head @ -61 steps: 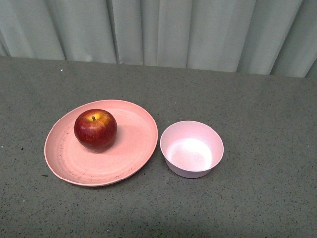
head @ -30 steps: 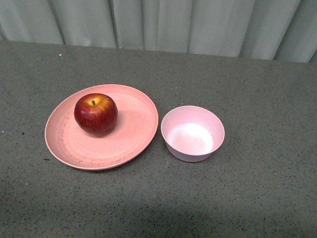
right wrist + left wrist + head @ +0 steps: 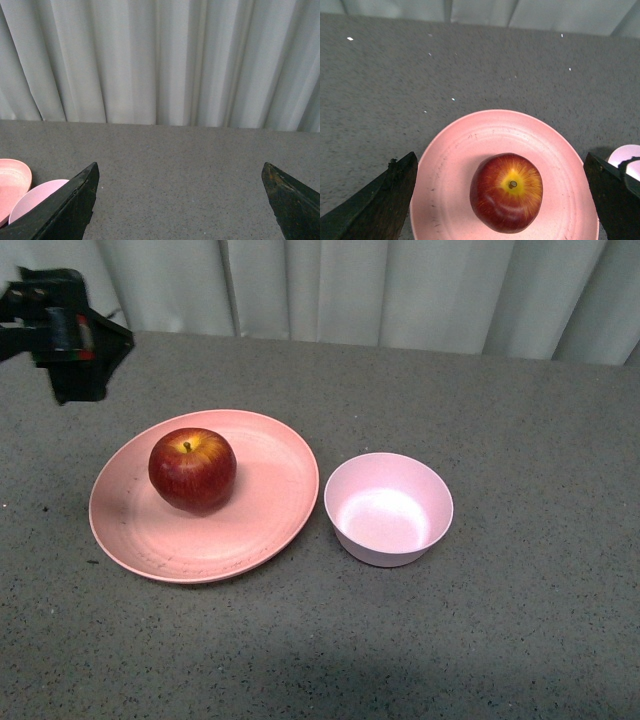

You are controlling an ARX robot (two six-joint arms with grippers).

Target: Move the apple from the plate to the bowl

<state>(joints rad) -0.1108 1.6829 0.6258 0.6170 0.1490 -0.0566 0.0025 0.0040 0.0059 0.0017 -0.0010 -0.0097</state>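
The dark-red apple (image 3: 192, 470) sits on the left half of the wide salmon-pink plate (image 3: 270, 490). The small pale pink bowl (image 3: 388, 508) stands empty just right of the plate. My left gripper (image 3: 70, 335) hangs above the table at the far left, behind the plate. In the left wrist view it (image 3: 500, 157) is open, with the apple (image 3: 506, 192) and plate (image 3: 470, 142) below, between its fingers, and not touching them. My right gripper (image 3: 180, 165) is open and empty over bare table; it does not show in the front view.
The table is grey and speckled (image 3: 520, 620), with a pale curtain (image 3: 350, 290) along its far edge. The right wrist view shows a sliver of the plate (image 3: 12, 182) and the bowl (image 3: 35, 200) beside one finger.
My left gripper has come into the front view at the far left. Before that the whole scene shifted up in the picture. The apple, plate and bowl keep their places relative to each other.
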